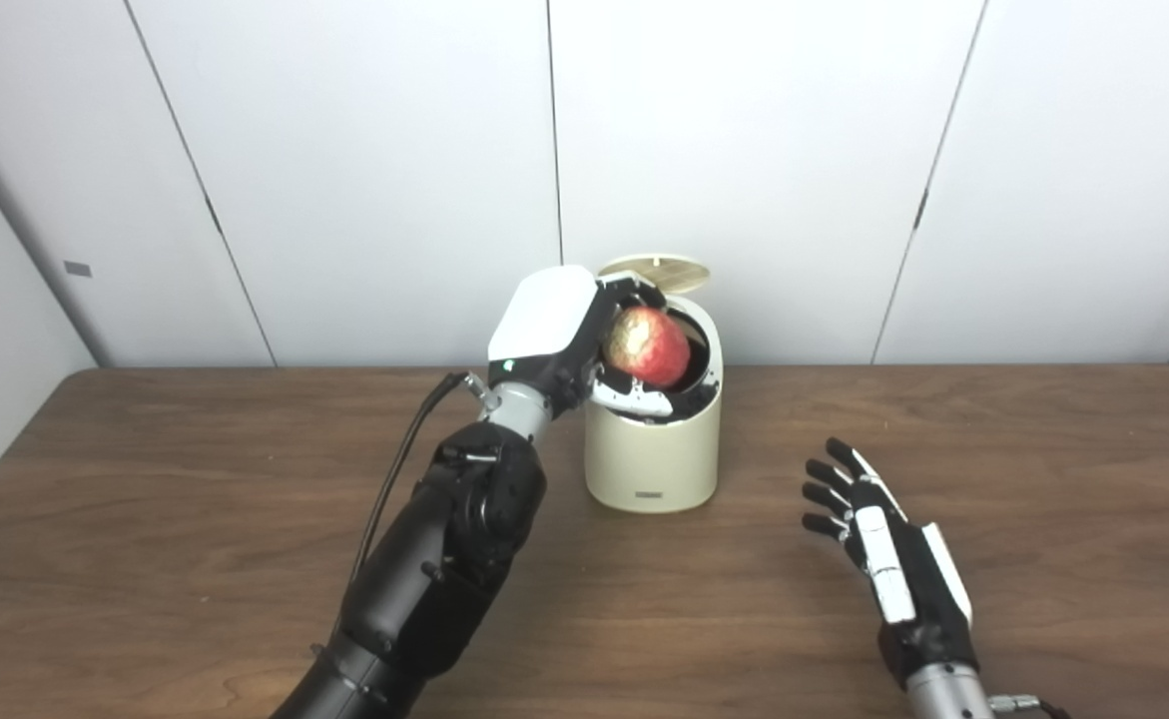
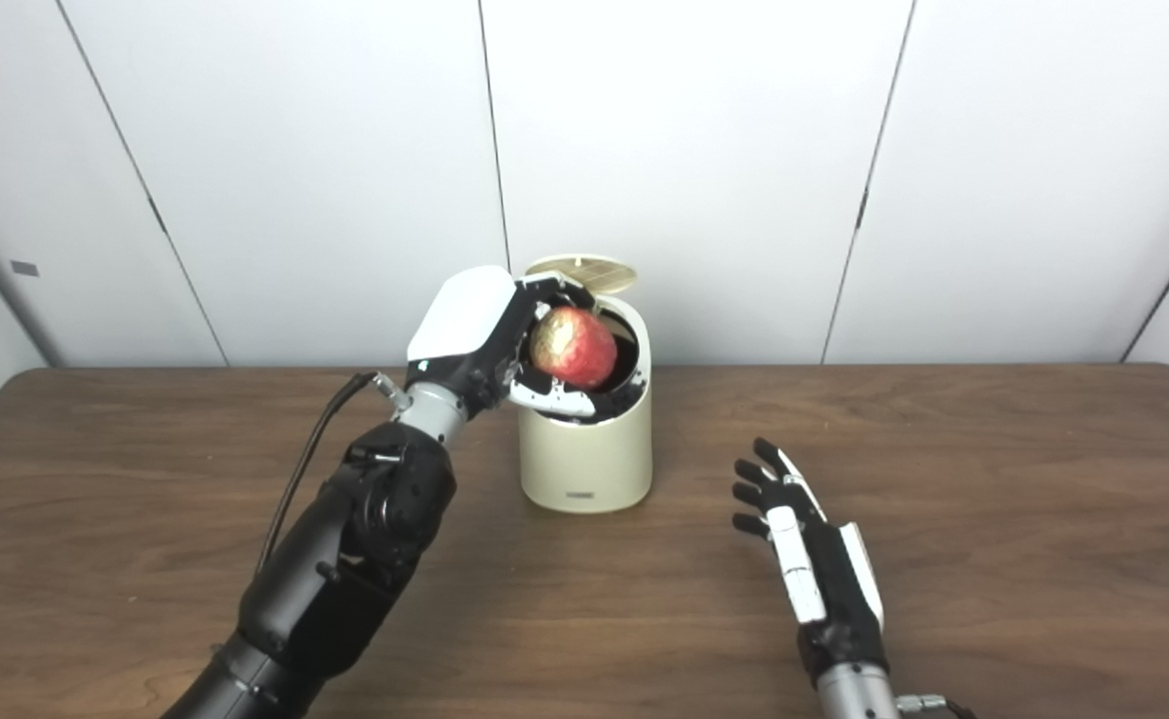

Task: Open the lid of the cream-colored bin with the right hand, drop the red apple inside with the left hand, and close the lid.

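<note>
Left hand [image 1: 584,345] grips apple [image 1: 648,346], fingers wrapped round it; apple sits directly over open mouth of bin [image 1: 653,454], release path straight down. Lid [image 1: 655,273] stands raised behind apple. Right hand [image 1: 878,539] empty, fingers spread, near bin's right, nearer table [image 1: 145,519]. Count: one apple, one bin, one lid.

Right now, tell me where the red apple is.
The red apple sits in the left hand, held over the open mouth of the cream-colored bin, centre of both views.
</note>
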